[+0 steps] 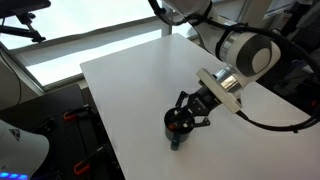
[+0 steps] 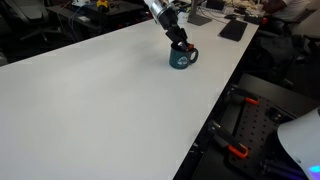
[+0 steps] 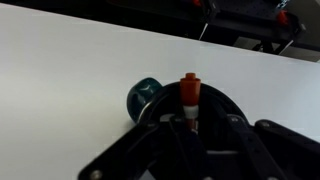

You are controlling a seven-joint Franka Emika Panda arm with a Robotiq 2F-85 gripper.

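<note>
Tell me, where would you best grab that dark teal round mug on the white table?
The dark teal round mug stands upright, mouth up, so I would likely come from above and pinch its wall at the rim, one jaw inside, one outside. Its handle juts sideways, so choose rim away from it. The gripper, an orange cylindrical pen between its jaws, hangs right over it.

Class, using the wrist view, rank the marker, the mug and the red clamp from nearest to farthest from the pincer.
1. Marker: between the pincer's jaws.
2. Mug: just beyond, on the table.
3. Red clamp: past the table's edge.
</note>
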